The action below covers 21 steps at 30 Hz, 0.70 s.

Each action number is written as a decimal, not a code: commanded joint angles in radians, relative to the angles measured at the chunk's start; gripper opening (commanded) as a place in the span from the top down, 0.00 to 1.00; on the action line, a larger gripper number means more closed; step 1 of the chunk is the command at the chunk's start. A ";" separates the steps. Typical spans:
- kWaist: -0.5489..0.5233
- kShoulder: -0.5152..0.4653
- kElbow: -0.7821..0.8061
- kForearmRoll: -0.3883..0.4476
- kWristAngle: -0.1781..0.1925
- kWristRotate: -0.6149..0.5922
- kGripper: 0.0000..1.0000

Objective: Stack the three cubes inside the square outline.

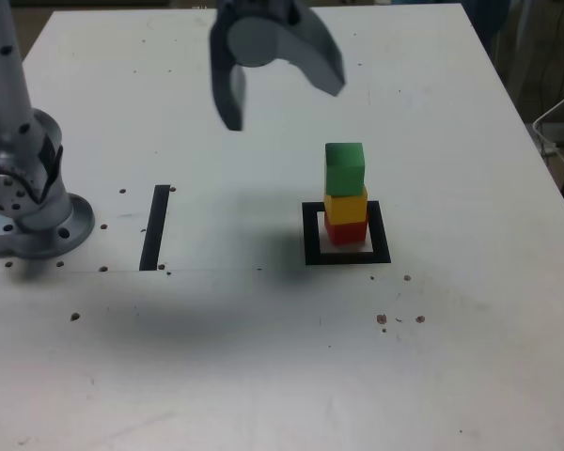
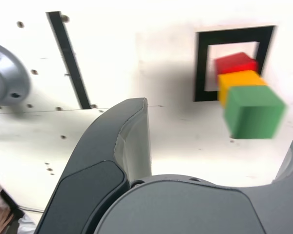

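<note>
While our tool [image 1: 284,111] hangs above the worktop [image 1: 235,348] with its jaws spread wide and nothing between them, we see the stack just beside it in the wrist view. Our green cube [image 1: 344,169] sits on top, the yellow cube [image 1: 346,206] beneath it, and the red cube [image 1: 346,231] at the bottom, inside the square outline [image 1: 383,233]. Further out, toward the exterior view's left, we find a straight black strip [image 1: 155,228], then the arm's round grey base [image 1: 52,230].

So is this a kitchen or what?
No, it looks more like a robot lab or workshop. A robot arm base is fixed to a big white table with little holes, and a gripper hangs near stacked coloured cubes.
</note>
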 commanded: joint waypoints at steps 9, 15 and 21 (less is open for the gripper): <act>0.173 -0.116 0.300 -0.049 0.063 0.133 0.00; 0.217 -0.142 0.454 -0.100 0.119 0.153 0.00; 0.212 -0.157 0.565 -0.152 0.096 0.154 0.00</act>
